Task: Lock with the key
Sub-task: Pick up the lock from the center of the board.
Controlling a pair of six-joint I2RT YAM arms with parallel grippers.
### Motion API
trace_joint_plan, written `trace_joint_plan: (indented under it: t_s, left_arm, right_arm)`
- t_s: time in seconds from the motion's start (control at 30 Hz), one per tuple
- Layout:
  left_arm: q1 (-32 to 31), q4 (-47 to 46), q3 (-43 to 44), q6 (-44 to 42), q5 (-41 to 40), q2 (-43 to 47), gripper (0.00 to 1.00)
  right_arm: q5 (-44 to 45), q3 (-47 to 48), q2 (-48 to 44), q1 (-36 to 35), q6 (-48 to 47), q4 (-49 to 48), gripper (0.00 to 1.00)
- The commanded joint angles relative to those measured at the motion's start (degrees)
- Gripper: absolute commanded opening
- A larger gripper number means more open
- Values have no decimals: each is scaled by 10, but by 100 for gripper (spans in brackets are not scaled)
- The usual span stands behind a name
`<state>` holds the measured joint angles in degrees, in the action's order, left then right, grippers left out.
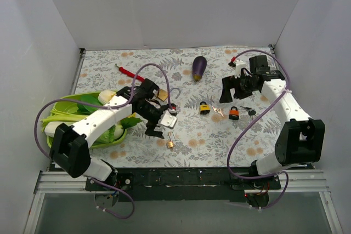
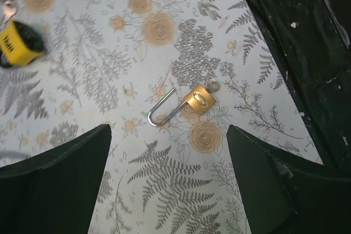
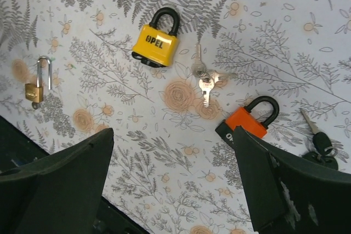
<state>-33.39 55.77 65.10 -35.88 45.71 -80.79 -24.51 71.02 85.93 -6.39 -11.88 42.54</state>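
A small brass padlock [image 2: 199, 100] lies on the floral cloth with its silver shackle [image 2: 160, 112] swung open. My left gripper [image 2: 170, 184] hovers open just short of it, with nothing between its fingers. The same padlock [image 1: 171, 143] shows in the top view near the front edge, beside my left gripper [image 1: 156, 126]. My right gripper [image 3: 175, 184] is open and empty above the cloth. Ahead of it lie a yellow padlock [image 3: 157, 43], a bunch of silver keys [image 3: 206, 78], an orange padlock [image 3: 245, 124] partly behind the right finger, and a black-headed key [image 3: 319, 140].
A larger brass padlock [image 1: 162, 95] with a silver shackle lies behind the left arm. A green basket [image 1: 64, 102] of vegetables sits at the left. An eggplant [image 1: 199, 67] and a red chili pepper [image 1: 129, 73] lie at the back. The black front rail [image 2: 296, 36] is close.
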Motion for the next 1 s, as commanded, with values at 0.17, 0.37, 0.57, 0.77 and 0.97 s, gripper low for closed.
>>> trace_joint_plan:
  t_s: [0.17,0.37,0.57,0.77,0.97]
  left_arm:
    - [-106,17,-26,-255,-63,-81,79]
    - [-123,32,-18,-309,-112,-153,72]
    - [-125,29,-8,-320,-118,-190,69]
    - [-126,27,1,-315,-118,-214,62]
    - [-128,27,6,-315,-119,-226,54]
  right_arm:
    - [-110,-32,-38,29,25,9,97]
    - [-143,-47,-48,38,29,11,98]
    - [-153,-50,-52,42,31,16,98]
    - [-166,-45,-53,43,31,20,98]
    - [-170,-42,-49,43,32,22,98]
